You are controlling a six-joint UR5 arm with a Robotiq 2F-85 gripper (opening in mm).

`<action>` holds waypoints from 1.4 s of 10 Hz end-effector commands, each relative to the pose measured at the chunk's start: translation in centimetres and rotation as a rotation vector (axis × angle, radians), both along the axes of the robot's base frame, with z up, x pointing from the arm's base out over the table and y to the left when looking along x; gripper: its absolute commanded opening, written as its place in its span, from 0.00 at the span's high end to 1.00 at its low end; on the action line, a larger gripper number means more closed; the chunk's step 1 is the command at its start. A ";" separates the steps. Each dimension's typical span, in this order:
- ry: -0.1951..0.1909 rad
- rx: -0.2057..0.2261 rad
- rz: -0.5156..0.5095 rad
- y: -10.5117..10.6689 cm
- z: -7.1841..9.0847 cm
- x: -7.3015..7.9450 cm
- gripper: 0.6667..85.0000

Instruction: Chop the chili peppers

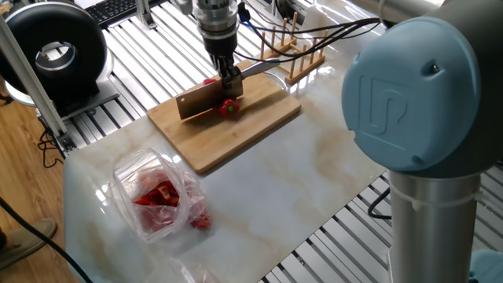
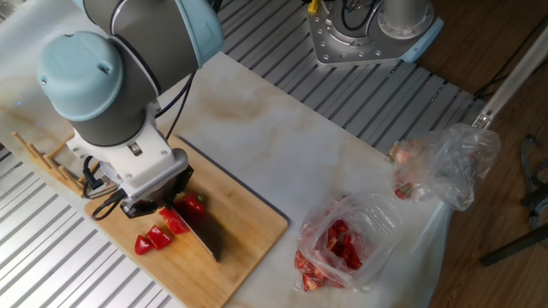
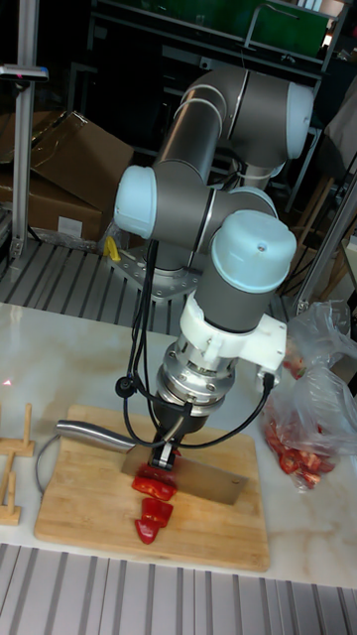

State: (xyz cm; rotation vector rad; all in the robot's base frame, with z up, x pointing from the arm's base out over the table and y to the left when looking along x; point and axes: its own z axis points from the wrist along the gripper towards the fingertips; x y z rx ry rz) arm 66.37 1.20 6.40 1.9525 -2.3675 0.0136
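Note:
A wooden cutting board (image 1: 250, 130) (image 2: 248, 231) (image 3: 213, 531) lies on the marble table. My gripper (image 1: 229, 76) (image 2: 163, 202) (image 3: 167, 451) is shut on the top of a cleaver's blade, and the blade hangs over the board. The chili peppers (image 1: 229, 108) (image 2: 195, 205) (image 3: 153, 486) lie on the board by the blade, one stem-end piece and a few cut red chunks (image 2: 158, 236) (image 3: 147, 532) in a row. One more red bit (image 1: 210, 81) shows behind the blade. The arm hides the gripper's fingers in the other fixed view.
A see-through bag of red pieces (image 1: 161, 196) (image 2: 342, 248) (image 3: 307, 427) lies near the table's edge, with a second bag (image 2: 445, 167) beyond it. A wooden rack (image 1: 292, 49) (image 2: 43, 158) stands next to the board. My arm's own base (image 2: 368, 34) is at the table's far side.

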 end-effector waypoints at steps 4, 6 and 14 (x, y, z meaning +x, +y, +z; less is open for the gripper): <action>-0.002 0.026 0.011 0.5 0.9 0.1 0.99; -0.007 0.068 0.001 1.9 0.3 0.0 0.99; -0.025 0.069 0.013 1.4 -0.8 0.1 0.99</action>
